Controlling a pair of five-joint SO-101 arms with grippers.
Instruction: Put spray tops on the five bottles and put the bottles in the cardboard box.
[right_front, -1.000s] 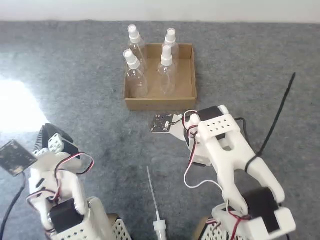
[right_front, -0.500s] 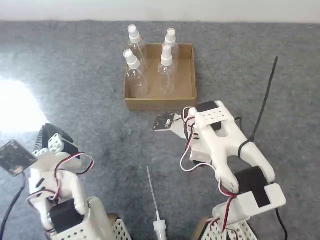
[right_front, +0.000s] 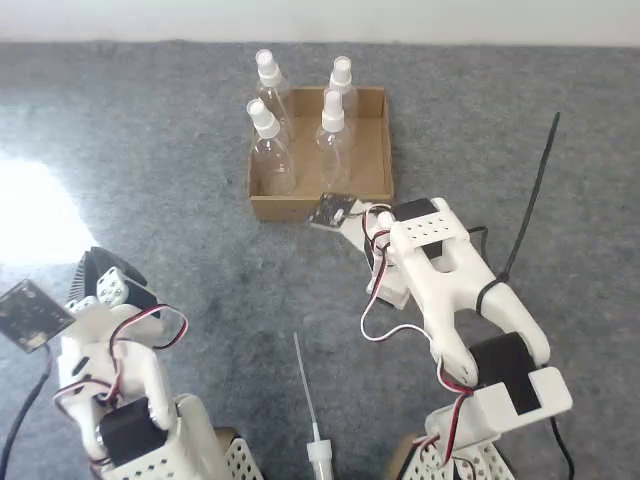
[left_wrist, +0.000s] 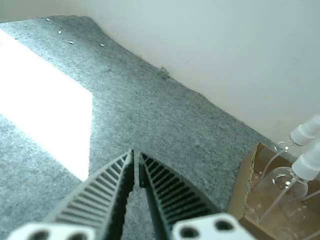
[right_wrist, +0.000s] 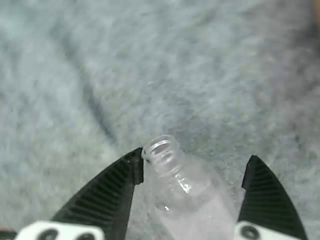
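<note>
Since a second ago my right arm has swung toward the cardboard box (right_front: 372, 190), right gripper (right_wrist: 195, 157) wide open astride the capless bottle (right_wrist: 186, 196), likely light and slippery, so I'd grip its body.

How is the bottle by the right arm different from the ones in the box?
The lone bottle has a bare, threaded neck; the four bottles in the box wear white spray tops. It is outside the box; they stand upright inside. All are clear.
</note>
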